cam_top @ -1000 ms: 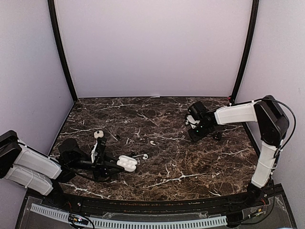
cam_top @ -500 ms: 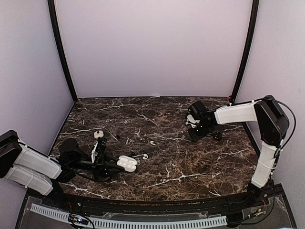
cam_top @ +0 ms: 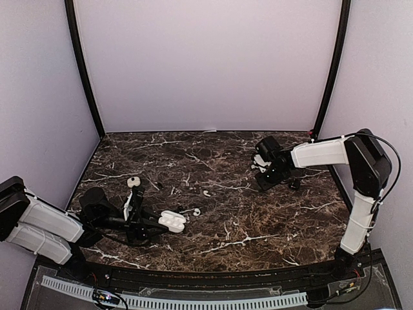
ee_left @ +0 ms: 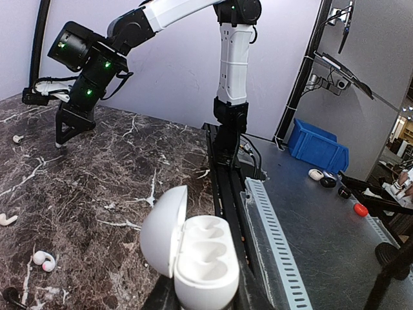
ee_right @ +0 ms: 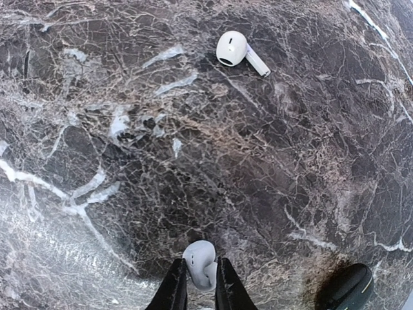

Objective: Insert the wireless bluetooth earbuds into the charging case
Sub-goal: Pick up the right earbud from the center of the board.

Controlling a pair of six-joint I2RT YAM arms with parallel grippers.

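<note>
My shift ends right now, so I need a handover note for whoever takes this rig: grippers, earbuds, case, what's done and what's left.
The left gripper is shut on the white plastic charging case, lid open, both wells empty.
The right gripper is part open around one small white plastic earbud, down near the dark marble table.
Loose: a second white earbud lies close by; two more white earbuds lie mid-table, nearer the case.
Done: case held open, right fingers placed around one earbud.
Left: grip that earbud, carry it across, seat it in a well, then fetch another.
</note>
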